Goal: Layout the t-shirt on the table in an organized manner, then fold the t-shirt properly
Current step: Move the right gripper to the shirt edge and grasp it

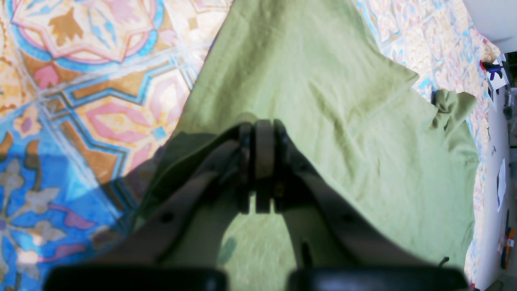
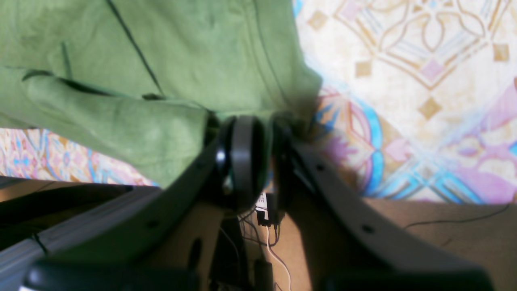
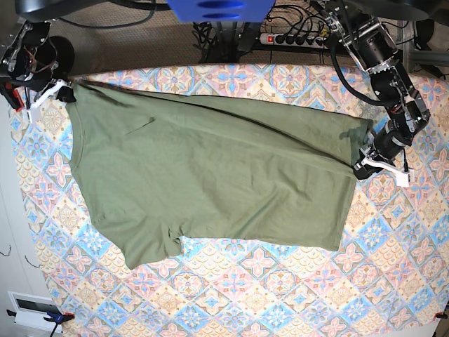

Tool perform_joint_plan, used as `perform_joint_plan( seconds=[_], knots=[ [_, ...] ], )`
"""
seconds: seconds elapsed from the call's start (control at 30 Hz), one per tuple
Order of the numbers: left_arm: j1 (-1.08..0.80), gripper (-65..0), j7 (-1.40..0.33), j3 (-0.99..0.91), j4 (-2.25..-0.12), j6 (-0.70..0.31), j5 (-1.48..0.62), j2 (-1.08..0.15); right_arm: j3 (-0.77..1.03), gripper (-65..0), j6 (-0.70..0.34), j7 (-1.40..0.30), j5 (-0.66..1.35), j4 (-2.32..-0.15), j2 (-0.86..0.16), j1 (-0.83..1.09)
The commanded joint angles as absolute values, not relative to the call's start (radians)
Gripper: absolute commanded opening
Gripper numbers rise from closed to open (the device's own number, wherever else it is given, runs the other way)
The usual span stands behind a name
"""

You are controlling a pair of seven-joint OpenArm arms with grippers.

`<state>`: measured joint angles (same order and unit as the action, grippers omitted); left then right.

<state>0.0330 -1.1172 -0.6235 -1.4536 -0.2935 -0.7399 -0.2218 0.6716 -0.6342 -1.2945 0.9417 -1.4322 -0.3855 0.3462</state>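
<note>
T-shirt [image 3: 210, 175] lies spread across the middle of the desk [image 3: 295, 295], olive-green, mostly flat, stretched between my two arms with one sleeve pointing toward the near edge. My left end effector [image 1: 264, 161] is clenched on the fabric at one edge of the shirt; from its wrist view the cloth drapes over and around the closed tips, and from above it sits at the shirt's right-hand border. My right end effector [image 2: 258, 157] is at the opposite corner, by the far left edge of the desk, with cloth bunched against it; the tips look close together there, but I cannot tell whether they are pinching the shirt or letting go. I judge the step in hand to be the laying-out: pulling the shirt taut so it rests smooth before any fold. To do it well I should keep both corners at the same height and draw them apart evenly, so the long diagonal crease running across the chest flattens out instead of being pressed in. I should lower the cloth rather than drop it, and check that the folded-over bit near the collar side opens up. No containers are in sight; nothing on the desk holds anything but the shirt itself.
</note>
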Motion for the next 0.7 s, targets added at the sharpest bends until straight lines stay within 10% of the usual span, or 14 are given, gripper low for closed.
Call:
perform_joint_plan(
  seconds=[0.0, 0.67],
  knots=[
    [0.048, -65.0, -1.095, -0.625, -1.471, -0.3, -0.754, -0.24, 0.684, -55.9, -0.638, -1.277, 0.955, -1.449, -0.41, 0.323],
    [0.039, -65.0, -1.098, -0.625, -1.469, -0.302, -0.751, -0.24, 0.786, -46.8, -0.698, -1.282, 1.0, -1.458, -0.409, 0.263]
  ],
)
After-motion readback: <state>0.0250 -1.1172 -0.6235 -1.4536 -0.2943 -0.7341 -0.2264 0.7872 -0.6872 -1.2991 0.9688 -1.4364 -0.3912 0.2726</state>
